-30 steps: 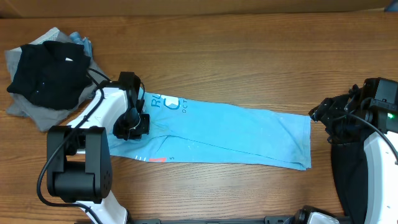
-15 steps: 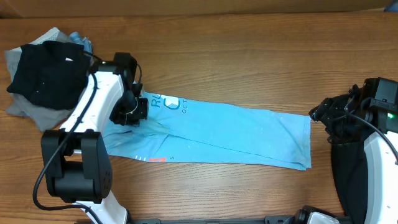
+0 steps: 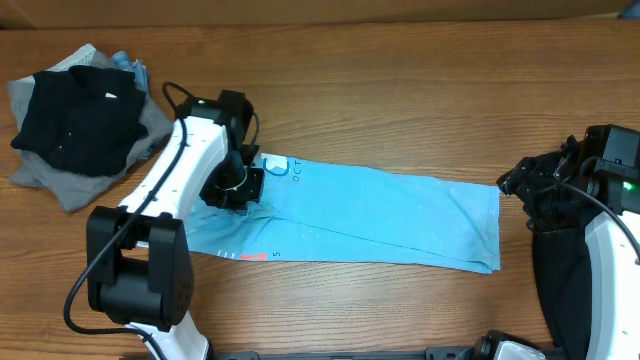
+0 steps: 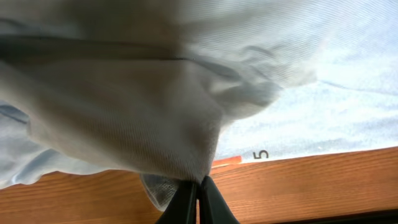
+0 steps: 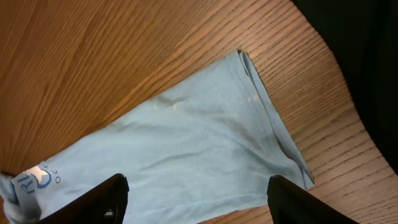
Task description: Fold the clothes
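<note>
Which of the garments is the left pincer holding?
The light blue T-shirt, laid out long, pinched in the left pincer; the black garment and grey garment lie piled apart.

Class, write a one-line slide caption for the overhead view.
Left gripper pinches one end of the light blue T-shirt; the open right gripper sits past the other end.

Long light blue cotton T-shirt bears blue lettering and a pink mark at its lower left edge; upper left, crumpled black cloth garment over grey cloth garment; brown wood-grain table
</note>
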Available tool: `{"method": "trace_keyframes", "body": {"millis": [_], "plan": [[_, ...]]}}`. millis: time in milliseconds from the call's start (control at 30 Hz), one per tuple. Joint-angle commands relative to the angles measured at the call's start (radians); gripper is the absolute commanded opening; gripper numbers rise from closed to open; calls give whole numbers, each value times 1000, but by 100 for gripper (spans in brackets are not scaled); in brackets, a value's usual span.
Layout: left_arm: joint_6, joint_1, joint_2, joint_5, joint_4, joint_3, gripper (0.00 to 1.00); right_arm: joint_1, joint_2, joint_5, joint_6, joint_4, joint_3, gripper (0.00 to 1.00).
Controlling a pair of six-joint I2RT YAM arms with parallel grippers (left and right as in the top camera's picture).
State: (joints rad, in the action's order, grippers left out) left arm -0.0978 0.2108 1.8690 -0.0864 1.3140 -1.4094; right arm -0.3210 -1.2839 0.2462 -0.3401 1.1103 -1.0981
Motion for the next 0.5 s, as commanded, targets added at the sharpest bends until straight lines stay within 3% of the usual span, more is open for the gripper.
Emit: {"method": "trace_keyframes", "body": {"millis": [0,467], "plan": [[-11,12,-7,-10,11,-18,4,-5,3,-10,-3,-5,-9,75],[-14,18,-9,-23,77,-18,4,-5,3,-21,0,-5,-9,75]]}}
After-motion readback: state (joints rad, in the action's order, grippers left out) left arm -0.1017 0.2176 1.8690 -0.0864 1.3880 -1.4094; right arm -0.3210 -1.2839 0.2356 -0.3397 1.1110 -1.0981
